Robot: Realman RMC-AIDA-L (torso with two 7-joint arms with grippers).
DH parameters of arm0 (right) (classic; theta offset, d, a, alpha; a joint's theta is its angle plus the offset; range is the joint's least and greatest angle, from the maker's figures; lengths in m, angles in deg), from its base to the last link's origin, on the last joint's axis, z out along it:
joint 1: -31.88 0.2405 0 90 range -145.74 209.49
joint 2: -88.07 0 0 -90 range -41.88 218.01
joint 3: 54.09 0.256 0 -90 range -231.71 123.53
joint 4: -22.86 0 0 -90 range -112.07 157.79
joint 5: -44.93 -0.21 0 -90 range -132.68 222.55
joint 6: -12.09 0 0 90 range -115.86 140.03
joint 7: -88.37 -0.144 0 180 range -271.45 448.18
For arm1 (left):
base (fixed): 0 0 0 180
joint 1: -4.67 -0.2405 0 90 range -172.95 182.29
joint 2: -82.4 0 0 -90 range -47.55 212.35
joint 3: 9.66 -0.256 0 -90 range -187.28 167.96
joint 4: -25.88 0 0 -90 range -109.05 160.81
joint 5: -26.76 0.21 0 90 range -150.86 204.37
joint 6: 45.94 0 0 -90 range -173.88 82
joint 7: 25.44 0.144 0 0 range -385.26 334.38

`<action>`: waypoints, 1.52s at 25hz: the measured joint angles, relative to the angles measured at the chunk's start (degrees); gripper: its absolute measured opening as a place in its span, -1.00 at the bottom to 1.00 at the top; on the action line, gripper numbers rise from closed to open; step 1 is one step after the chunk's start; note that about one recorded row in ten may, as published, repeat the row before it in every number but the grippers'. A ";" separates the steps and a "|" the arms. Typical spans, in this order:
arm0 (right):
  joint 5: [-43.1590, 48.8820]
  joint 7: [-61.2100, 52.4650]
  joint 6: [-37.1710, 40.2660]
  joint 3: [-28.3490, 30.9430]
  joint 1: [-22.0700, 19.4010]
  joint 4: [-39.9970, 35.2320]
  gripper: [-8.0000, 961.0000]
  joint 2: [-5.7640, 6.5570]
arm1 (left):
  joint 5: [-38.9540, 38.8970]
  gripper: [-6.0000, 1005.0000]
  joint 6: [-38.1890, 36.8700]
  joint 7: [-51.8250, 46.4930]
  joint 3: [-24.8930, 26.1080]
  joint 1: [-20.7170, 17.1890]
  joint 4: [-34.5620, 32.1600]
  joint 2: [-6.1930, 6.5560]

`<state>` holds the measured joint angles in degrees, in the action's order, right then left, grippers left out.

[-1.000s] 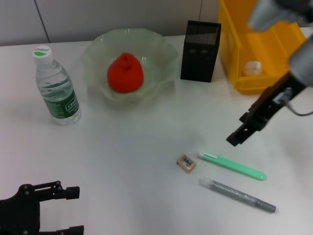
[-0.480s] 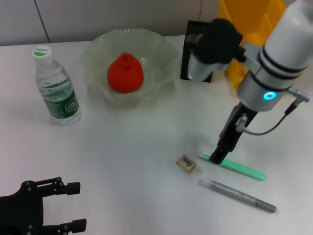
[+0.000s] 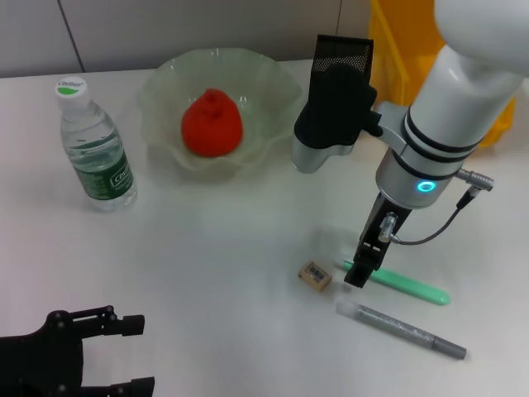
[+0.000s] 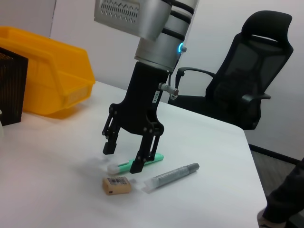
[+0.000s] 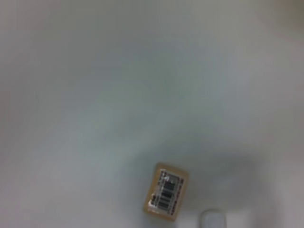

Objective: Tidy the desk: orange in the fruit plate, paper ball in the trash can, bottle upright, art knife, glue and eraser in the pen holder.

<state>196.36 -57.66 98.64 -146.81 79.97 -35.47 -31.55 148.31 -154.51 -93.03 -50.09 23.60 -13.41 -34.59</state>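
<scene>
The orange (image 3: pixel 212 122) lies in the fruit plate (image 3: pixel 273 87). To its left the bottle (image 3: pixel 92 145) stands upright. My right gripper (image 3: pixel 359 273) (image 4: pixel 123 158) hangs open just above the table, its fingers (image 4: pixel 137 166) straddling the white-tipped end of the green art knife (image 3: pixel 405 285) (image 4: pixel 145 162). The eraser (image 3: pixel 314 275) (image 4: pixel 117 185) (image 5: pixel 166 194) lies just beside that end. The grey glue stick (image 3: pixel 401 329) (image 4: pixel 171 176) lies nearer me. My right arm partly covers the pen holder (image 3: pixel 343 51) and the trash can (image 3: pixel 397 50). The paper ball is hidden. My left gripper (image 3: pixel 124 354) waits open at the near left.
The yellow bin (image 4: pixel 47 90) and black mesh box (image 4: pixel 9 88) stand at the table's back right. A black office chair (image 4: pixel 247 95) stands beyond the table edge (image 4: pixel 249 156). Bare table lies between the bottle and the eraser.
My right arm swung in from the right and came down over the art knife's left end, close to the eraser. The left gripper shifted slightly to the right.
</scene>
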 joint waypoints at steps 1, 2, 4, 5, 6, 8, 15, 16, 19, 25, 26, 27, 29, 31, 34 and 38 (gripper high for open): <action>-0.02 -0.10 -0.35 -0.33 0.00 0.03 0.24 0.00 | 0.00 0.56 0.02 0.00 0.01 0.02 0.00 0.00; -0.06 -0.23 -0.91 -1.02 0.02 0.12 0.24 0.00 | 0.00 0.56 0.02 0.00 0.00 0.04 0.00 0.00; -0.09 -0.29 -1.07 -1.26 0.02 0.16 0.23 0.00 | 0.00 0.56 0.03 0.00 0.01 0.05 0.00 -0.03; -0.10 -0.33 -1.23 -1.47 0.03 0.19 0.23 0.00 | 0.00 0.56 0.03 0.00 0.00 0.05 0.00 -0.06; -0.10 -0.33 -1.32 -1.55 0.03 0.19 0.23 0.00 | 0.00 0.56 0.03 0.00 0.00 0.05 0.00 -0.06; -0.10 -0.34 -1.51 -1.68 0.04 0.21 0.22 0.00 | 0.00 0.56 0.03 0.00 0.00 0.07 0.00 -0.08; -0.16 -0.37 -1.60 -1.72 0.07 0.32 -0.14 0.00 | 0.00 0.56 0.40 0.00 0.00 0.21 0.00 -0.16; -0.20 -0.38 -1.62 -1.73 0.07 0.32 -0.15 -0.01 | 0.00 0.56 0.49 0.00 0.01 0.23 0.00 -0.17; -0.30 -0.39 -1.69 -1.76 0.07 0.33 -0.15 0.00 | 0.00 0.56 0.61 0.00 0.00 0.23 0.00 -0.17; -1.08 -0.38 -2.07 -2.13 0.13 0.33 -0.17 0.00 | 0.00 0.56 0.74 0.00 0.01 0.23 0.00 -0.17; -1.10 -0.39 -2.23 -2.73 0.14 0.33 -0.17 0.00 | 0.00 0.56 0.74 0.00 0.00 0.23 0.00 -0.17; -1.15 -0.61 -2.49 -3.97 0.15 0.45 -0.17 0.00 | 0.00 0.56 0.74 0.00 0.01 0.23 0.00 -0.18; -1.16 -0.80 -2.68 -5.00 0.16 0.77 -0.18 -0.02 | 0.00 0.56 0.74 0.00 0.01 0.23 0.00 -0.17; -1.16 -0.85 -2.90 -5.25 0.17 1.03 -0.18 -0.02 | 0.00 0.56 0.74 0.00 0.00 0.23 0.00 -0.18; -1.18 -0.90 -3.21 -5.49 0.24 1.41 -0.29 -0.04 | 0.00 0.56 0.75 0.00 0.00 0.17 0.00 -0.17; -1.18 -0.90 -3.31 -5.51 0.14 1.39 -0.51 -0.06 | 0.03 0.56 0.82 0.00 0.00 0.15 0.00 -0.17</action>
<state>195.18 -58.56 95.34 -152.32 80.11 -34.08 -31.61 148.34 -153.69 -93.03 -50.09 23.75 -13.41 -34.76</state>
